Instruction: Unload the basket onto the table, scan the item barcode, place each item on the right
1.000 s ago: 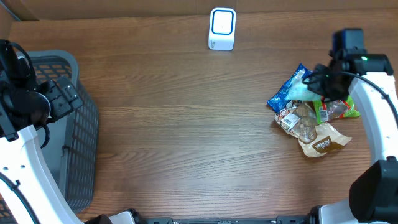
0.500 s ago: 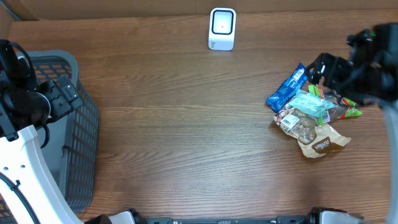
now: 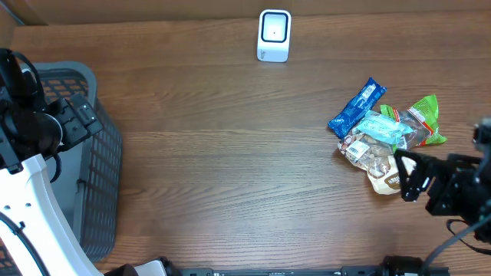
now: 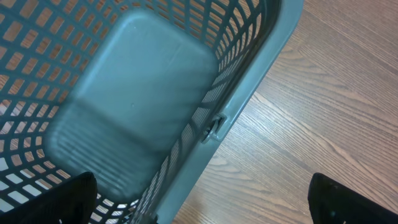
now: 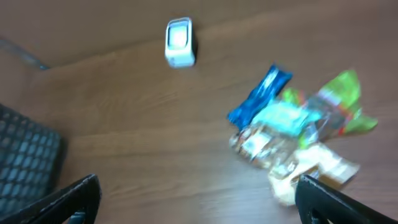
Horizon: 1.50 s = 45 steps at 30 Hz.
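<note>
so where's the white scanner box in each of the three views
overhead: the white scanner stands at the top, just right of centre.
left wrist: not in it.
right wrist: near the top, left of centre, slightly blurred.
shared landmark: the grey basket is at the left edge in overhead, fills most of left wrist, and shows as dark mesh at the lower left in right wrist.
</note>
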Tool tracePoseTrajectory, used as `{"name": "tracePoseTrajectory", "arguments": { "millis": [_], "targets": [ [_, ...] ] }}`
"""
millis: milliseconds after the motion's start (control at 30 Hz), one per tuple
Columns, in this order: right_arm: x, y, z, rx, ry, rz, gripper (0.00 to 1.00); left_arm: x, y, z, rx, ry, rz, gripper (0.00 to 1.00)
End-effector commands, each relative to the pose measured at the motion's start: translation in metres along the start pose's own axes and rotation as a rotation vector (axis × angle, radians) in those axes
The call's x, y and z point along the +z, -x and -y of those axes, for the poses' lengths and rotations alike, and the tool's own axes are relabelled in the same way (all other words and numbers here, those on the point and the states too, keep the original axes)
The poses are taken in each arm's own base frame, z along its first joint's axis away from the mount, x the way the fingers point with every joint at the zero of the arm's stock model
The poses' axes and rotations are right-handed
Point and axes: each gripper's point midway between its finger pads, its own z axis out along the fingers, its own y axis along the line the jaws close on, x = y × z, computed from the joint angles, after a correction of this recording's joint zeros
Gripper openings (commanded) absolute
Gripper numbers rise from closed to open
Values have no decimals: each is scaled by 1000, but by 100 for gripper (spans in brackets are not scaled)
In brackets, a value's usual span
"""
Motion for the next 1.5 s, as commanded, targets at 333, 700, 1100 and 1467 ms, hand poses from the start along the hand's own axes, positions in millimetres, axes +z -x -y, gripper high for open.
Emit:
{"name": "tracePoseTrajectory", "arguments": {
  "millis": [333,700,1100,1467],
  "targets": [
    [82,0,35,-202,15,567,100,-3,1,0,4,-6,11,100],
    [134,-76,52,-240,119,807,100,-3,1,0,4,-6,11,100],
    [175,-116,71,-205,80,621,100,-3,1,0,4,-6,11,100],
    [175,-117,71,-205,80,621,100,-3,1,0,4,-6,11,100]
  ]
}}
